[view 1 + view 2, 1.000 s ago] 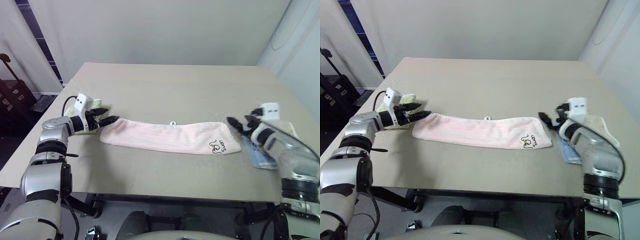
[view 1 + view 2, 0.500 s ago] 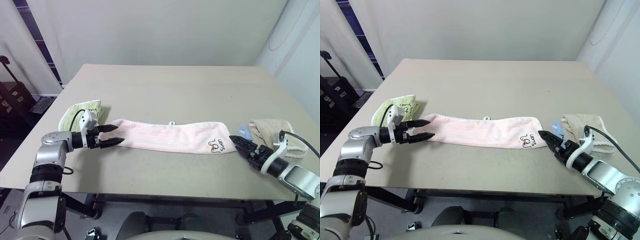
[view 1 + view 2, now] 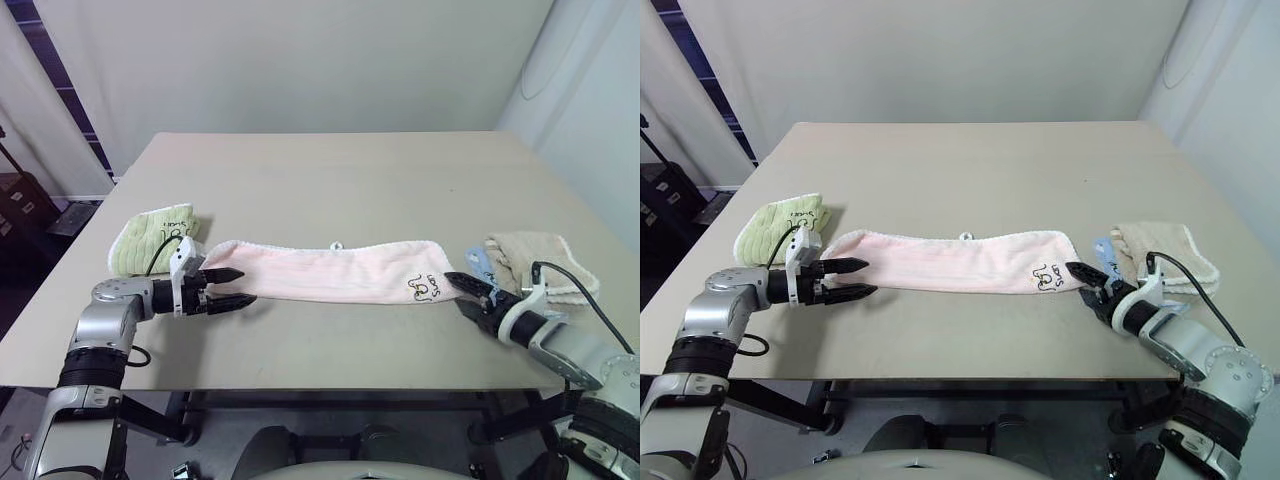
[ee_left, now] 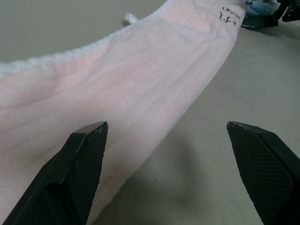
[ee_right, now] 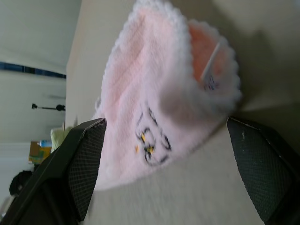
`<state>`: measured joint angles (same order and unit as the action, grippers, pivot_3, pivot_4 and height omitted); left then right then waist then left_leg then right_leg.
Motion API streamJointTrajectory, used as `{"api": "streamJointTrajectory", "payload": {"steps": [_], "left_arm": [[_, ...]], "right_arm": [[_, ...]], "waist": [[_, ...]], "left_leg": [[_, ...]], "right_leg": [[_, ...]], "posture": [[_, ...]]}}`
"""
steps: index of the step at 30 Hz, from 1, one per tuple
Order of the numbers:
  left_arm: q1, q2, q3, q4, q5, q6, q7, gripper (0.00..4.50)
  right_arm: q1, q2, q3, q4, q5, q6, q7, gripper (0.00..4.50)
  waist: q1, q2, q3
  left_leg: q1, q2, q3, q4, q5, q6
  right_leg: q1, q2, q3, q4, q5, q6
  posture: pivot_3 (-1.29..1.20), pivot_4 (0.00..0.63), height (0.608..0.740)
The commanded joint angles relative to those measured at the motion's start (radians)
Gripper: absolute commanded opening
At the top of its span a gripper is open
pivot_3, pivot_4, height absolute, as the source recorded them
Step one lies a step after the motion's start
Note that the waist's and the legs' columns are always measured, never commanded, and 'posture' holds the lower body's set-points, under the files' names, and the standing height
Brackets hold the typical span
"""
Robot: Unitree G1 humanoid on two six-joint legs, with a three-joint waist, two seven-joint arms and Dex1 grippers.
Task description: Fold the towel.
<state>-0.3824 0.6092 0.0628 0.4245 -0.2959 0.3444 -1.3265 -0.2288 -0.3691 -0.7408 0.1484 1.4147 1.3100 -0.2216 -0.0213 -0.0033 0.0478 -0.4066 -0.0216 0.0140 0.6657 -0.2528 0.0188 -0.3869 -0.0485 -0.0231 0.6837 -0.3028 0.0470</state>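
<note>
The pale pink towel [image 3: 330,272] lies flat and stretched sideways across the near half of the table [image 3: 340,180], with a small loop tab [image 3: 338,246] on its far edge and dark script [image 3: 425,288] at its right end. My left gripper [image 3: 240,286] is low at the towel's left end and open, one finger over the cloth and the other by its near edge. The left wrist view shows the towel [image 4: 117,89] between the spread fingers [image 4: 84,159]. At the right end my right gripper [image 3: 462,290] is open, with the lettered towel end [image 5: 154,93] just ahead of it.
A folded light green towel [image 3: 155,235] lies at the left, behind my left gripper. At the right are a folded beige towel [image 3: 535,255] and a small blue item [image 3: 478,262] beside it. The table's near edge [image 3: 330,362] runs close below both grippers.
Both arms have come down and back toward the table's near edge. The right wrist has rolled over, and its gripper now lies low at the towel's right end. The camera has shifted.
</note>
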Motion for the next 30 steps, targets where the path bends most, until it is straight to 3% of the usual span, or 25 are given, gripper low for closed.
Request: {"api": "streamJointTrajectory", "payload": {"steps": [1,5,14,22,26,30], "left_arm": [[-0.01,0.012,0.007,-0.029,-0.017,-0.002,0.015,4.28],[-0.008,0.015,0.012,-0.027,-0.024,0.003,0.025,4.28],[0.001,0.032,0.022,-0.005,-0.023,-0.013,0.037,4.28],[-0.046,0.028,0.01,0.099,-0.007,-0.061,0.032,4.28],[-0.068,0.027,0.005,0.118,-0.007,-0.057,0.029,4.28],[-0.093,0.035,0.008,0.151,-0.008,-0.048,0.022,4.28]], "right_arm": [[-0.077,0.024,0.034,0.066,-0.026,-0.072,-0.022,4.28],[-0.102,0.032,0.064,0.079,-0.026,-0.088,-0.022,3.35],[-0.07,0.017,0.067,-0.027,0.042,-0.105,-0.053,0.03],[0.007,-0.059,0.054,-0.177,0.108,-0.162,-0.132,0.01],[0.053,-0.179,0.088,-0.21,-0.009,-0.178,-0.067,0.01],[0.025,-0.302,0.222,-0.318,-0.147,-0.182,0.05,0.01]], "waist": [[0.0,0.0,0.0],[0.003,0.001,0.001],[0.007,0.001,0.001],[0.01,0.002,0.001],[0.009,0.002,0.001],[0.003,0.002,0.002]], "left_leg": [[0.0,0.001,0.001,0.0,0.0,0.0],[0.0,0.003,0.005,0.0,0.0,0.001],[-0.003,0.003,0.011,-0.003,0.0,0.001],[-0.003,0.003,0.011,-0.003,0.0,0.001],[-0.004,0.003,0.013,-0.003,0.0,0.001],[-0.004,0.003,0.014,-0.004,0.0,0.002]], "right_leg": [[0.0,0.0,0.0,0.0,0.001,-0.001],[-0.002,0.0,0.002,0.0,0.001,-0.003],[-0.006,-0.001,0.006,-0.003,0.002,0.002],[-0.006,-0.002,0.006,-0.004,0.0,-0.001],[-0.006,-0.003,0.006,-0.007,0.001,0.0],[-0.005,-0.003,0.007,-0.01,0.001,0.001]], "posture": [[0.0,0.0,0.74],[0.0,0.0,0.74],[0.0,0.0,0.74],[0.0,0.0,0.74],[0.0,0.0,0.74],[0.0,0.0,0.74]]}}
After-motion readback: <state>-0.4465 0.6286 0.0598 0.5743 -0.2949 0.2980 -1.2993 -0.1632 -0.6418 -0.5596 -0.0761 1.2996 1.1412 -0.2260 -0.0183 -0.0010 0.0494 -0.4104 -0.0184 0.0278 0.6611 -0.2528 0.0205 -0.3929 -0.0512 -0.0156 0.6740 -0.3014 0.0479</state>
